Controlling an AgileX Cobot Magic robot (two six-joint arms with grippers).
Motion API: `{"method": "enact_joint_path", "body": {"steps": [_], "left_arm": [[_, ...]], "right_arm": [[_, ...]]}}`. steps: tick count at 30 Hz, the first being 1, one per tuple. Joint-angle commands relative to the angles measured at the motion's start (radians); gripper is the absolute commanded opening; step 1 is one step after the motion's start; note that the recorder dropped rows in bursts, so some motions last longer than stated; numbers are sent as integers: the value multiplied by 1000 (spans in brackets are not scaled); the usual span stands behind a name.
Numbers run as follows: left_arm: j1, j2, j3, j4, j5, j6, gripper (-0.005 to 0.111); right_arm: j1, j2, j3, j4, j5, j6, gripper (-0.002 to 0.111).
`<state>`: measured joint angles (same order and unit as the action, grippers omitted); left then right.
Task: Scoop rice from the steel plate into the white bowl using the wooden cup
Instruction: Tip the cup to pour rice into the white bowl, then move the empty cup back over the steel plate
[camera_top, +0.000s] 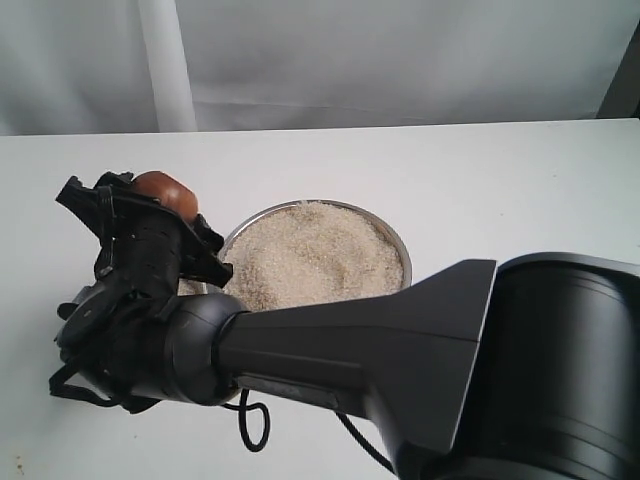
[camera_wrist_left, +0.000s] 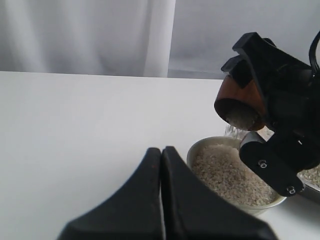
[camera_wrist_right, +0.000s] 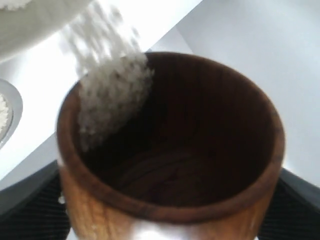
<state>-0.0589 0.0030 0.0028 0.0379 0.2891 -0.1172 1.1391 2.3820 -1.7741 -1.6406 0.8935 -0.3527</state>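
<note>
The right jaws are pinching the cup (camera_wrist_left: 239, 102), tipping its mouth down above the bowl (camera_wrist_left: 200, 150), sitting at the plate's (camera_top: 404, 255) 9 o'clock; rice (camera_wrist_left: 225, 172) is spilling in. The left jaws are resting pressed together.

A lab: white table (camera_top: 450, 170) before white curtain (camera_top: 400, 60).

R arm (camera_top: 380, 340) comes in from the right of the ext. view and stretches across to the white bowl (camera_wrist_left: 200, 150). Its wrist is rolled over, so the R gripper (camera_top: 150, 215) hangs just above the bowl. Jaws stand wide, one finger each side of the wooden cup (camera_wrist_left: 239, 97), clamping it w/ the mouth tipped down toward the bowl. L gripper (camera_wrist_left: 161, 200) sits higher up, near the bowl but apart from it. Its fingers are pressed together w/ nothing between them.
</note>
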Motion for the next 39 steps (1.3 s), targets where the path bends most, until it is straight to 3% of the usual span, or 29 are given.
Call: {"method": "enact_joint_path", "body": {"steps": [1, 7, 19, 25, 30, 39], "left_arm": [[-4, -3, -3, -5, -4, -5, 0], [-4, -3, -3, -5, -4, -7, 0], [-4, -3, -3, -5, -4, -4, 0], [-4, -3, -3, -5, -4, -4, 0], [-4, -3, -3, -5, -4, -7, 0], [-4, -3, -3, -5, -4, -4, 0]], "right_arm": [[5, -1, -8, -64, 20, -21, 0], [5, -1, -8, -78, 47, -89, 0], [7, -1, -8, -57, 57, -32, 0], [18, -16, -8, 120, 114, 556, 0], [-3, -115, -8, 408, 31, 589, 0], [-83, -264, -7, 580, 151, 466, 0]]}}
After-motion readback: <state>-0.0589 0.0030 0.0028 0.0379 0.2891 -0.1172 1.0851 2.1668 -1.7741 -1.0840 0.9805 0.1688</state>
